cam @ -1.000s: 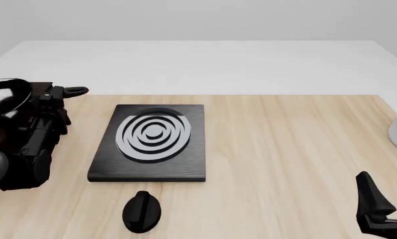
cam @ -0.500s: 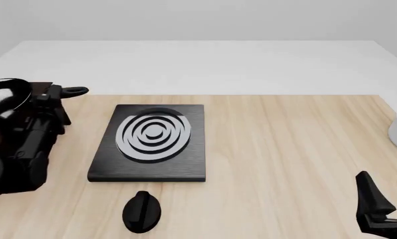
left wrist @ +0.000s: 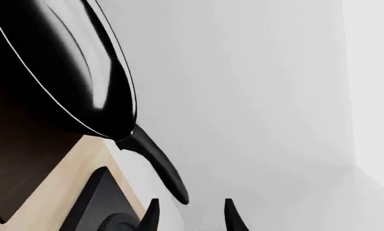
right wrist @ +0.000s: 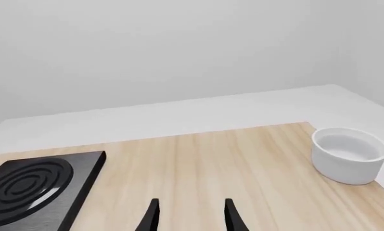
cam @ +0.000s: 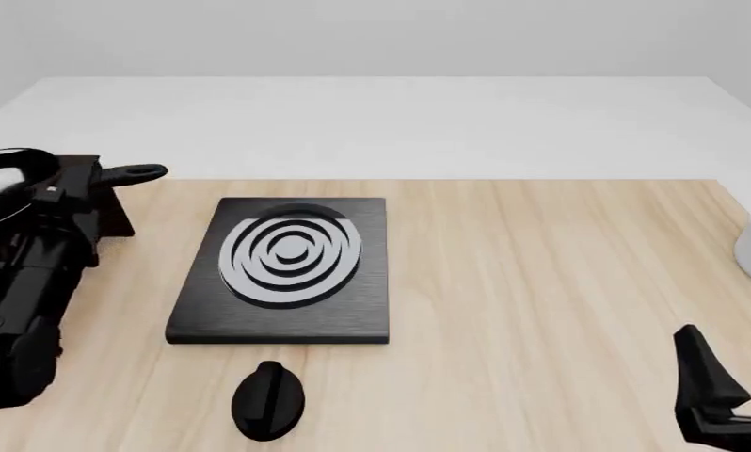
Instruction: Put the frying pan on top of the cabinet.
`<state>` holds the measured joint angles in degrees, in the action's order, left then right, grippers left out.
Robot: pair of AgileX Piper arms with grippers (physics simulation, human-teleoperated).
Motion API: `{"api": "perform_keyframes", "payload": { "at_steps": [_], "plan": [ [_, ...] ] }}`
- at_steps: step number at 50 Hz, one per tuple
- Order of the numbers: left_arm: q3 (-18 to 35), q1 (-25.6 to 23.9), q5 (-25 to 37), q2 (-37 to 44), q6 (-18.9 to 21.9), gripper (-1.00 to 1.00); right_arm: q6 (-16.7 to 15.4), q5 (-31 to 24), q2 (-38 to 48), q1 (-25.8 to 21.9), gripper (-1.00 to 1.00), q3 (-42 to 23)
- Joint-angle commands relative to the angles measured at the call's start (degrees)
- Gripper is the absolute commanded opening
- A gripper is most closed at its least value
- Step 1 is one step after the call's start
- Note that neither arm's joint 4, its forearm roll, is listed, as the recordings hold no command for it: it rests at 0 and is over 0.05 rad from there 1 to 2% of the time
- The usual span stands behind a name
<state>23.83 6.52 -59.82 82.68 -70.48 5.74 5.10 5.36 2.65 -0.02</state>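
Frying pan [cam: 2,184]: I see it at the far left edge of the front view, about 9 o'clock from the stove plate, sitting up on the cabinet with its long handle [cam: 131,173] poking out toward 3 o'clock. In the left wrist view the glossy bowl rests over the dark top and the handle slants out past it.

Cabinet [cam: 109,215]: dark box at the left edge, mostly hidden behind my left arm; only a corner shows clearly.

Left gripper [left wrist: 186,219]: both fingertips show with a clear gap between them and nothing inside it. The handle end is just beside the tips but not between them. I judge the pan is let go.

Stove plate [cam: 284,268]: flat black square with silver rings, middle-left of the table, bare. A black knob [cam: 267,399] lies at its 6 o'clock.

Right gripper [right wrist: 188,216]: parked low at the table's near right, fingers parted, holding nothing.

White bowl [right wrist: 349,154]: far right of the table, well apart from everything else.

Progress: placing looks essentially done, as far as I can tell. I cannot confirm the pan's whole base is seated, since the arm blocks it.

Left to do: pull the left arm clear without nudging the handle.
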Motion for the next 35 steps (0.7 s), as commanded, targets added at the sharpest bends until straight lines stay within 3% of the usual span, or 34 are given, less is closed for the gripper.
{"api": "perform_keyframes", "payload": {
  "at_steps": [1, 13, 22, 35],
  "plan": [
    [-5.7, -0.5, 2.6, -9.6, 1.3, 1.0, 0.1, -1.2, -1.6, 0.0, 1.0, 0.0],
    [-11.2, -0.8, 6.9, -19.9, 2.0, 1.0, 0.2, -1.7, -2.4, 0.0, 1.0, 0.0],
    [-15.8, -2.8, 14.1, -32.0, 2.9, 1.0, 0.3, -3.4, -4.3, 0.3, 1.0, -0.1],
    [-20.4, -4.2, 29.9, -53.2, 5.5, 1.0, 0.5, -4.3, -5.3, 0.1, 1.0, -0.4]
  ]
}}
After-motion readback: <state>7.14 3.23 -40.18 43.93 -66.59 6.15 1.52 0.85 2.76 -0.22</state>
